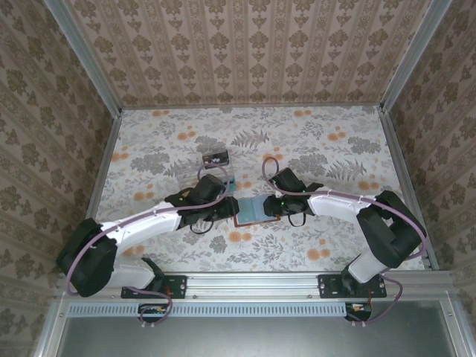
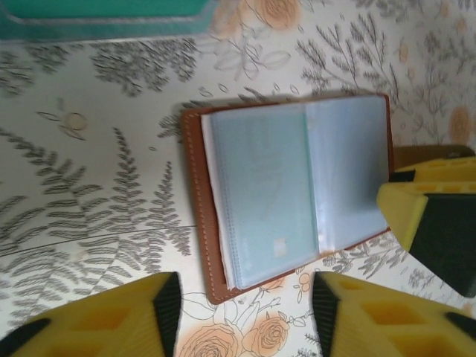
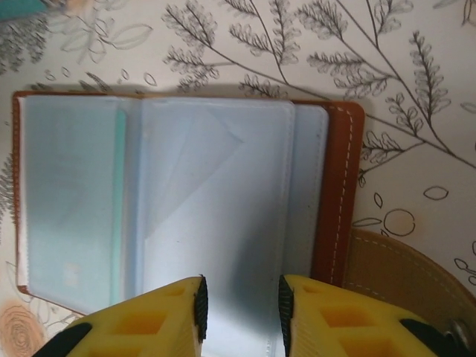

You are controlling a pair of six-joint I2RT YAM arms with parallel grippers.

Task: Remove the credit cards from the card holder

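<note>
The brown leather card holder lies open on the flowered table between my two grippers, its blue-grey clear sleeves facing up. In the left wrist view the card holder sits just ahead of my left gripper, which is open over bare table by its near corner. A pale blue card shows through the left sleeve. My right gripper is over the middle sleeve of the card holder, pads narrowly apart, nothing visibly pinched. A right finger reaches the holder's right edge.
A teal-edged clear plastic piece lies beyond the holder, with a small dark item farther back. The holder's tan closure strap sticks out on the table at its right. Metal posts and patterned walls ring the table.
</note>
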